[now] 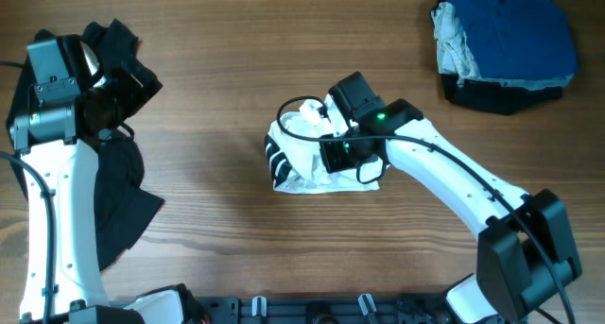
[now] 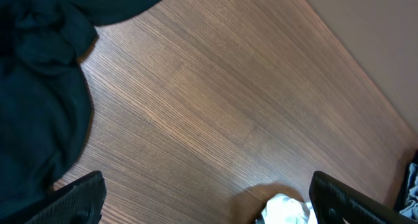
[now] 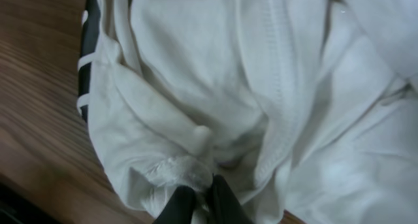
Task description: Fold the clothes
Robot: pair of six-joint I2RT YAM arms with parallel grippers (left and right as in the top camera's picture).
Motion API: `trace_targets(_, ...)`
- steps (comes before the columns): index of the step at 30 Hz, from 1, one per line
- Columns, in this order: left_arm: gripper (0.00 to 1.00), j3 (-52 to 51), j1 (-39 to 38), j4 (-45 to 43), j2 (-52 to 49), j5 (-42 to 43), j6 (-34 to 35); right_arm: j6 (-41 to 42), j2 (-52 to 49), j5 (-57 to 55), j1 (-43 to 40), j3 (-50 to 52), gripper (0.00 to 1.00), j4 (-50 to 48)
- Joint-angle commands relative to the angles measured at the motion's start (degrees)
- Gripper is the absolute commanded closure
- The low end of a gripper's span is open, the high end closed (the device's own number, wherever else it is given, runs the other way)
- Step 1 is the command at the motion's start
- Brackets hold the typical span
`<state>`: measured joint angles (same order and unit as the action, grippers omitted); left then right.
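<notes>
Right claw (image 3: 199, 199) grips the white T-shirt (image 3: 215, 87) hem; left claw (image 2: 209, 201) gapes wide over open table (image 2: 228, 87).

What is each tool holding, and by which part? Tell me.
The right tool pinches the white shirt by a stitched edge; the left tool holds nothing.

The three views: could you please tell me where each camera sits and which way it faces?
Overhead: above the table, facing straight down; both arms, black clothes, T-shirt, blue pile.
Left wrist: on left arm, looking across the table toward the T-shirt; open fingers at bottom corners.
Right wrist: on right arm, close over the T-shirt; shut fingertips pinch it.
Shared: all see the T-shirt.
</notes>
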<state>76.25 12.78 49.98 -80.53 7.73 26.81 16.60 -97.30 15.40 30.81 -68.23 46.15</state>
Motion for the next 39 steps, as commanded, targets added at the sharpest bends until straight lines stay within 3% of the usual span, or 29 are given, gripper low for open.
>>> trace_targets(1, 0.0, -0.2, 0.3, 0.1, -0.2, -2.3, -1.1, 0.0, 3.9, -2.3, -1.7, -1.3, 0.96, 3.3)
trace_targets(8, 0.0, -0.2, 0.3, 0.5, -0.2, -2.3, -1.1, 1.9, 6.7, -4.2, -2.8, 1.5, 0.96, 13.0)
trace_targets(17, 0.0, -0.2, 0.3, 0.7, -0.2, -3.0, -1.2, 10.6, 6.6, -2.0, -2.9, 19.3, 0.96, 6.6)
trace_targets(18, 0.0, -0.2, 0.3, 0.7, -0.2, -3.0, -1.2, 10.6, 6.6, -1.5, -3.1, 20.3, 0.92, 6.3)
trace_targets(19, 0.0, -0.2, 0.3, 0.7, -0.3, -3.2, -1.2, 10.6, 6.6, -1.1, -3.2, 20.9, 0.68, 6.1)
trace_targets(20, 0.0, -0.2, 0.3, 0.7, -0.3, -3.2, -1.2, 10.6, 6.7, -1.2, -3.3, 20.9, 0.57, 6.2)
trace_targets(22, 0.0, -0.2, 0.3, 0.7, -0.3, -3.4, -1.2, 10.5, 6.7, -0.9, -3.4, 19.6, 0.48, 6.2)
trace_targets(32, 0.0, -0.2, 0.3, 1.1, -0.3, -3.4, -2.9, 1.3, 9.1, -1.0, -3.7, 1.4, 0.46, 11.5)
trace_targets(39, 0.0, -0.2, 0.3, 1.2, -0.3, -3.3, -2.9, -1.6, 6.7, -2.7, -3.7, 1.2, 0.46, 4.4)
